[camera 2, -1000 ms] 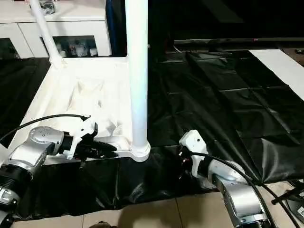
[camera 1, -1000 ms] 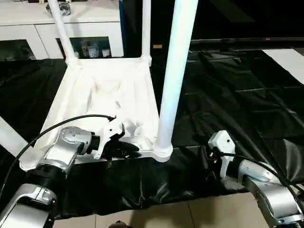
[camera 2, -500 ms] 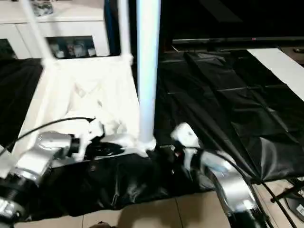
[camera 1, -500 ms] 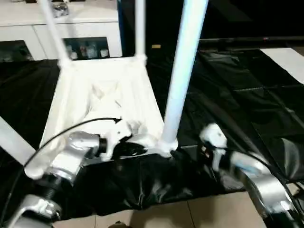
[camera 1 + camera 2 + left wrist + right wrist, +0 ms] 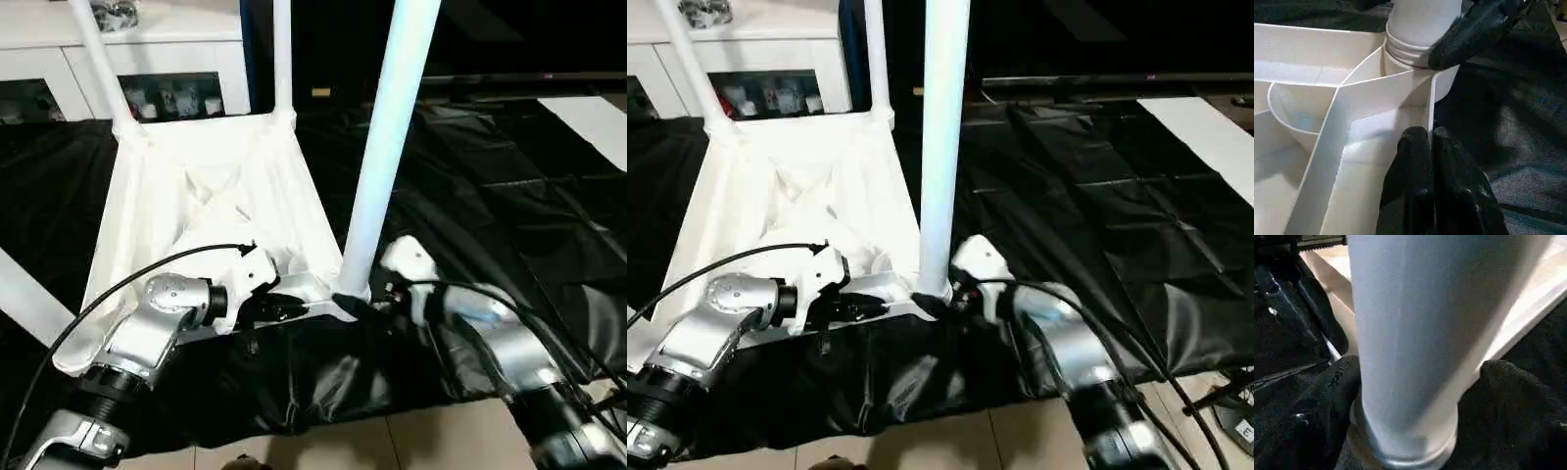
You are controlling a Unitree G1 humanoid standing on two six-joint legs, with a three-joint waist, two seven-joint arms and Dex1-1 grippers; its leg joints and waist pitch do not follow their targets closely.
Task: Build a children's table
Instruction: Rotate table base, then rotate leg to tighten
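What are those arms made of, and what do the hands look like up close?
Each forearm is a rounded, shiny silver shell ending in a white wrist block. The left gripper and right gripper each have two thick black fingers with a matte, rubbery look. A thin black cable loops over the left arm.

**White table upside down, legs up**

The children's table lies inverted on black sheeting, ribbed underside up. Tapered round legs stand in its far-left, far-right and near-right corner sockets; another leg slants off the left edge.
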